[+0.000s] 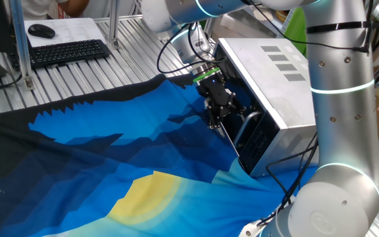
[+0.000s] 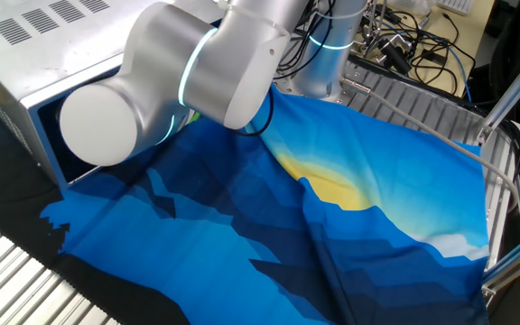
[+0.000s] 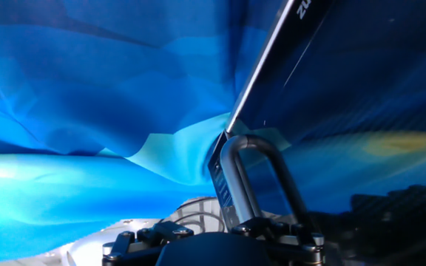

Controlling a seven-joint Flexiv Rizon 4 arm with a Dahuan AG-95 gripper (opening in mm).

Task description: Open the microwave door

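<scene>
Silver-grey sheet metal makes up the microwave (image 1: 278, 79), a boxy oven with vent slots on top, standing at the far edge of a blue and yellow cloth (image 1: 110, 164) spread over the table. The microwave door (image 1: 245, 135) forms its dark front, facing out over the cloth, and seems to stand slightly ajar in the hand view, though I cannot be sure. Its curved silver bar handle (image 3: 261, 177) sits near the door's free edge, on the side next to the control panel.

The gripper (image 1: 217, 108) hangs directly in front of the microwave door, close to the handle. The hand view, looking along the fingers, shows the handle looping up just past the gripper body. The fingers themselves can be seen in one of the fixed views; they appear to stand wide, and I cannot tell whether they bracket the bar or merely sit beside it.

By my judgement the door is rigid and light to swing on its hinge, but the latch probably resists at first. Glass fills the window, so pressing there is unwise, and it looks smooth and slippery. The bar handle is the place to take hold: stiff metal, rounded, with a gap behind it for a finger to hook. The microwave itself could slide on the loose cloth under a hard pull.
</scene>
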